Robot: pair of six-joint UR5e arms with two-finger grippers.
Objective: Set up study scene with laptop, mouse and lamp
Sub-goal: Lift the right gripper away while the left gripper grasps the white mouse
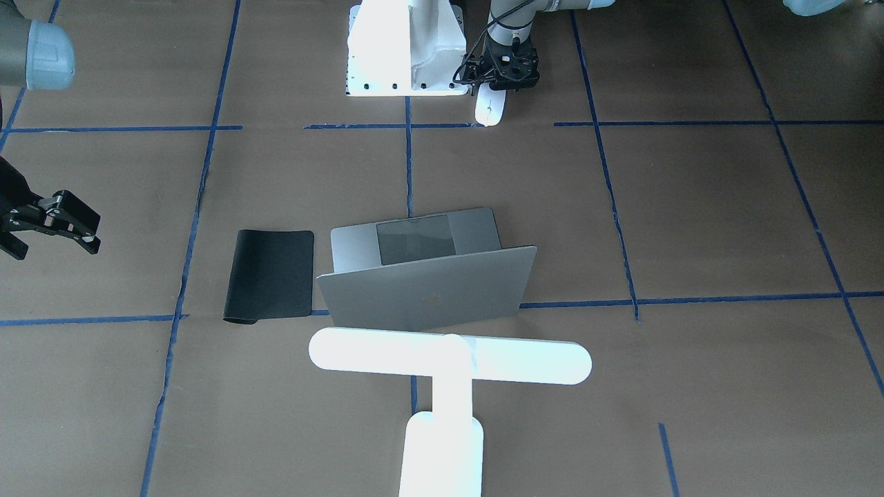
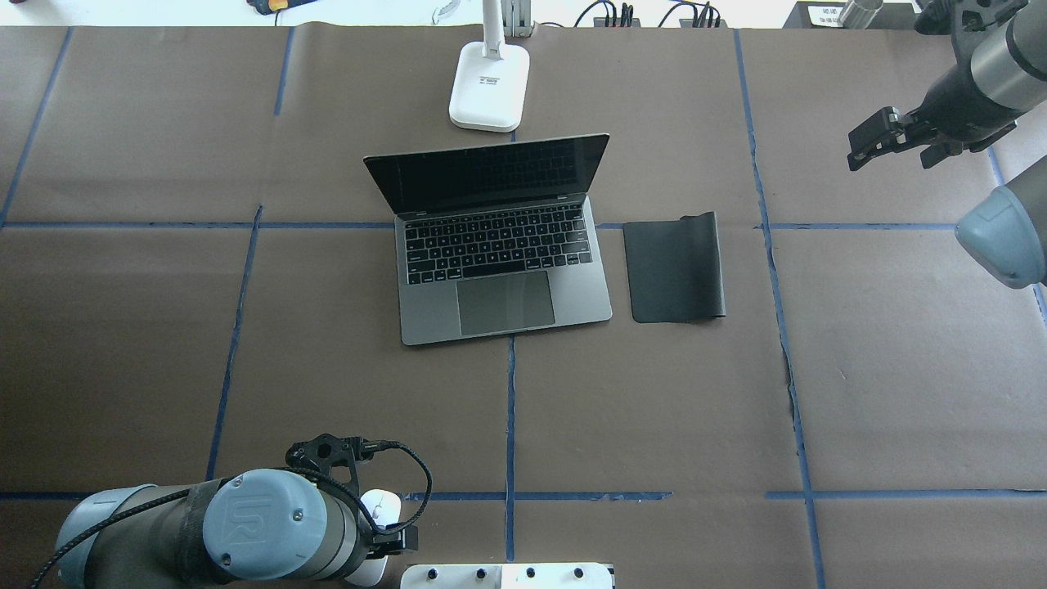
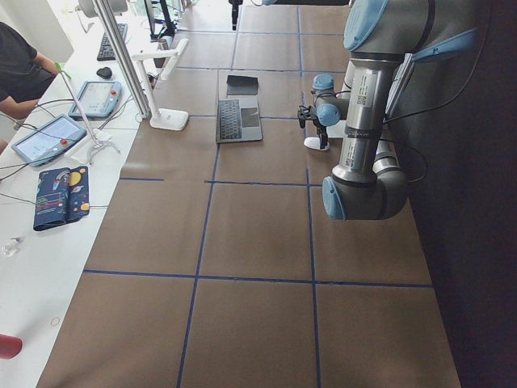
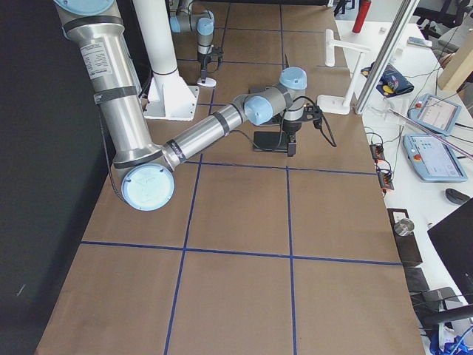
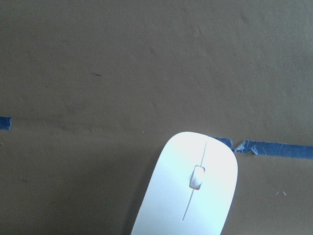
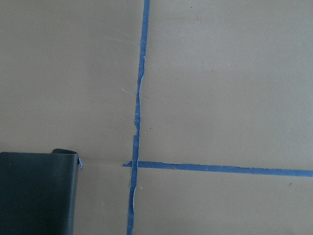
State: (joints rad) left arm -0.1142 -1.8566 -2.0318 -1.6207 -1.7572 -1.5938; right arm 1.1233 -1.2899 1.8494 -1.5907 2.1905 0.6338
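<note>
Mouse (image 1: 489,109) on table (image 1: 690,207) just beside white pedestal (image 1: 404,48), under left claw (image 1: 498,84); claw is open, not pinching it; light, smooth, likely slippery; grab across long sides; right claw (image 2: 891,146) spread, empty.

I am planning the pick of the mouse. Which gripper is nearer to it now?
Left. The left gripper hangs directly over the mouse, beside the white pedestal; the right gripper is far across the table, beyond the mouse pad.
</note>
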